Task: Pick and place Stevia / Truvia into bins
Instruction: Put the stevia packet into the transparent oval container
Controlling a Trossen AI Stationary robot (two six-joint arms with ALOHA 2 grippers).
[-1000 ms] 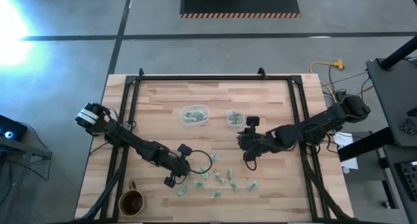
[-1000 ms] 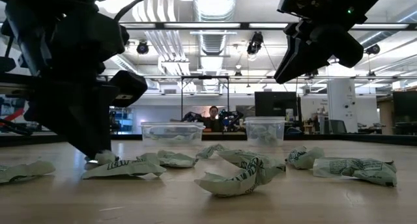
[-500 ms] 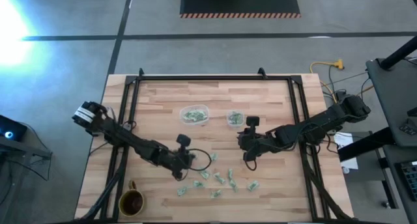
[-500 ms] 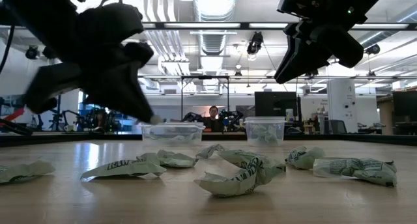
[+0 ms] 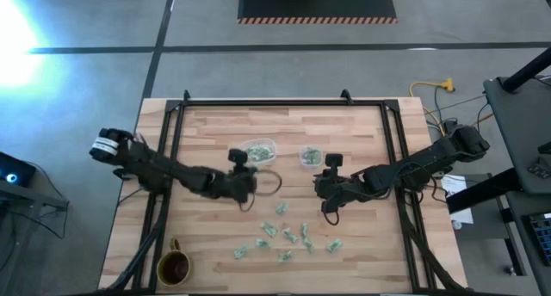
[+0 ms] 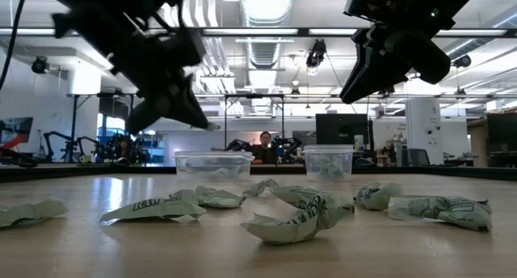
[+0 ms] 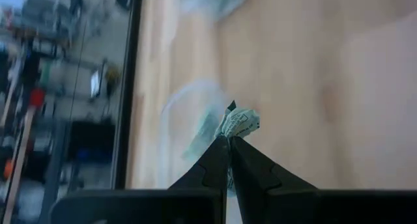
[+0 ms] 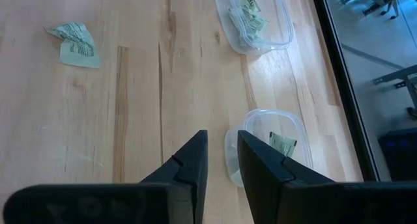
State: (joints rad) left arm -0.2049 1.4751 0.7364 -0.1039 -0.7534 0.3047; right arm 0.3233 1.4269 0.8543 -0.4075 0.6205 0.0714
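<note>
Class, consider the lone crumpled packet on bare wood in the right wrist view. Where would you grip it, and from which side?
Probably from straight above, pinching the packet across its raised crumpled folds. It lies low on the table, so its thin edges give a sideways approach little to catch; nothing crowds it.

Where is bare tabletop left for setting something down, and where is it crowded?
Bare wood runs along the far edge behind the two bins, and on the table's right side past the right gripper. The near middle is crowded with scattered Stevia packets; the brown mug takes the near left corner.
</note>
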